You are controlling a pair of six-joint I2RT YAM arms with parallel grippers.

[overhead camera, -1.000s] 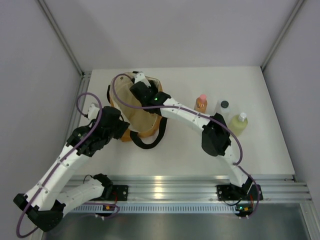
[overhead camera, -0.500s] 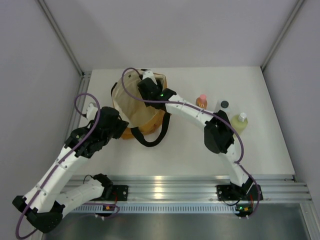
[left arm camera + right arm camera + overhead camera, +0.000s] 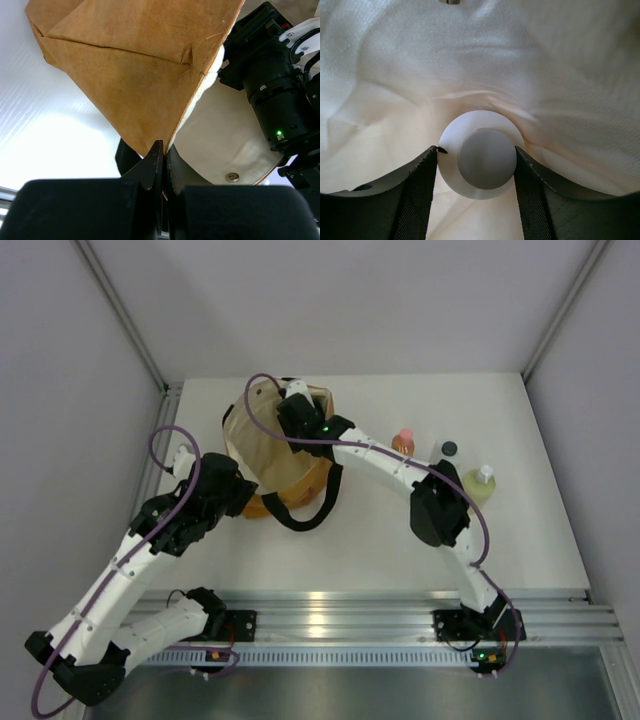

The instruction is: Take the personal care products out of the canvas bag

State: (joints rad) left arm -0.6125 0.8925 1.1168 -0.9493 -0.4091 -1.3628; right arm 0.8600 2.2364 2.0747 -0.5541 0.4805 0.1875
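Observation:
The canvas bag (image 3: pixel 262 452) lies at the table's back left, mouth open and cream lining showing. My left gripper (image 3: pixel 163 150) is shut on the bag's rim, tan fabric (image 3: pixel 135 85) pinched between the jaws; it shows in the top view (image 3: pixel 243 502) at the bag's near edge. My right gripper (image 3: pixel 476 159) is deep inside the bag, its jaws touching both sides of the short cream jar (image 3: pixel 482 156). The amber bottle (image 3: pixel 402 443), the whitish bottle (image 3: pixel 447 456) and the yellow-green bottle (image 3: pixel 479 486) stand on the table to the right.
The bag's black loop handle (image 3: pixel 305 516) lies on the table in front of it. The right arm's wrist (image 3: pixel 275 95) covers the right part of the bag's mouth. Cream lining (image 3: pixel 530 65) surrounds the jar on all sides. Grey walls close the table's left, back and right.
One second ago the right arm sat further left over the bag; it has shifted right and deeper in, and the bag has shifted with it. Little has moved in the last half second.

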